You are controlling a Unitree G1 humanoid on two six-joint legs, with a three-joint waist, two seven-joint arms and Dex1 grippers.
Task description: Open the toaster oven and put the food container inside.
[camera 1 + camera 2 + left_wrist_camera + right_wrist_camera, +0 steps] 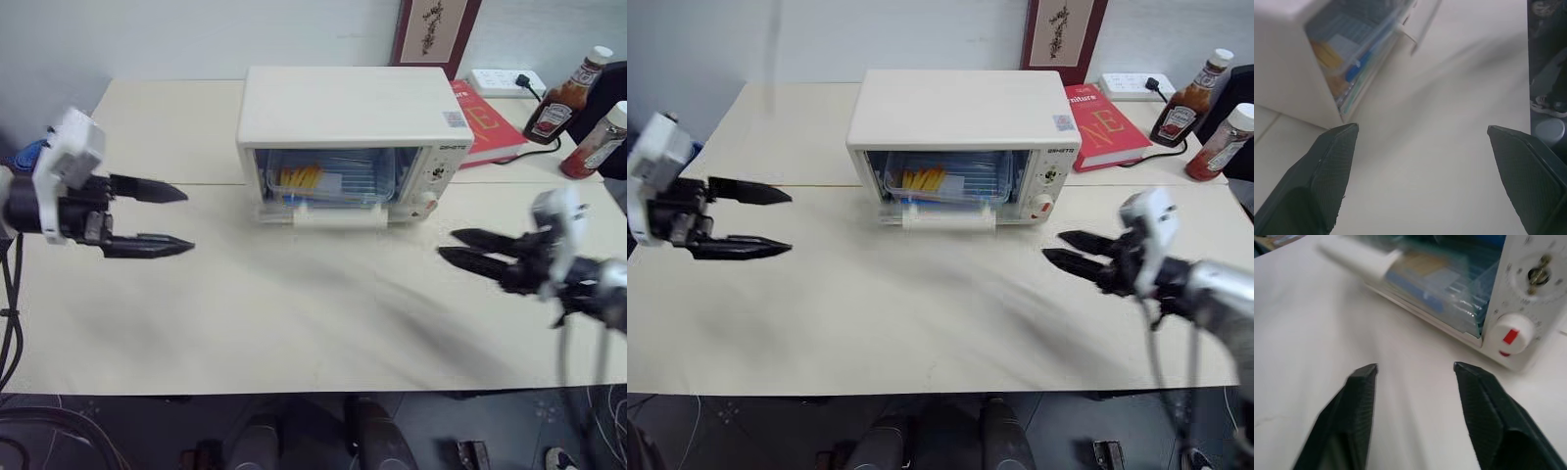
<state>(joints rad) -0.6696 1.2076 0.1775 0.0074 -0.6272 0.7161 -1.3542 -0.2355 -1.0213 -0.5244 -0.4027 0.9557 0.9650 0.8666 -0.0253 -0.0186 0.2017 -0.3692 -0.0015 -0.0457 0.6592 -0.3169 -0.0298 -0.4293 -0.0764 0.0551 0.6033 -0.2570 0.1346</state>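
Cream tabletop (294, 323) stretches out ahead of you, with the toaster oven (348, 108) set toward its far side. Through the glass you can see the food container (323, 181) already sitting on the rack inside, its yellow pieces showing, and the door handle (338, 216) hangs low at the front, so the door looks not fully shut. Your left gripper (168, 217) hovers well off to the oven's left, fingers spread wide and empty. Your right gripper (470, 249) hangs off to the oven's right, near the red knob (1511, 336), fingers apart, holding nothing. Placing looks finished; next, judge whether the door needs pushing closed. A red book (485, 122) and sauce bottles (566, 98) stand beyond.
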